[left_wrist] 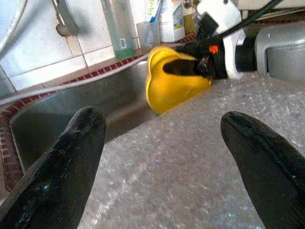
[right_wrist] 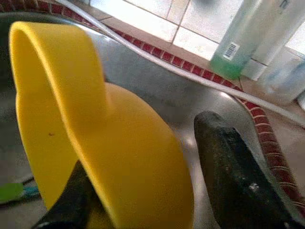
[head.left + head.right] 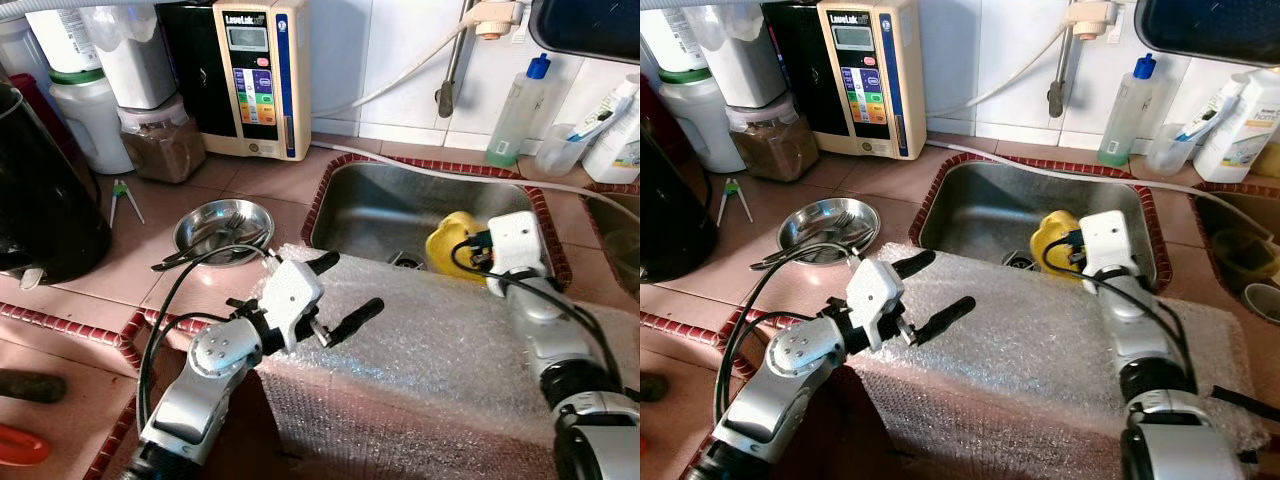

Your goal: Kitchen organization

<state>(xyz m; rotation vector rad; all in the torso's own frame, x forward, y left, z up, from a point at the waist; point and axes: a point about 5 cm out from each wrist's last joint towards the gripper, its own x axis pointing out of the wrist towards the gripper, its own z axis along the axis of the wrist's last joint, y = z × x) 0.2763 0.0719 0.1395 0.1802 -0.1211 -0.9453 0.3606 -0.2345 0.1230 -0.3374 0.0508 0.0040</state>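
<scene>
Nearest you, bubble wrap [image 3: 440,350] drapes the desk edge before the sink [image 3: 390,205]. Your left gripper [image 3: 345,290] hovers over it, fingers spread wide, empty. Your right gripper [image 2: 143,191] reaches into the sink, fingers pinching the yellow cup [image 3: 447,240] by its wall.

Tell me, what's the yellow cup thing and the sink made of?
The yellow cup looks like smooth plastic: solid bright colour, soft dull shine, thick rounded rim. The right gripper holds it over the sink, which looks like stainless steel: grey, brushed, with blurry reflections.
</scene>
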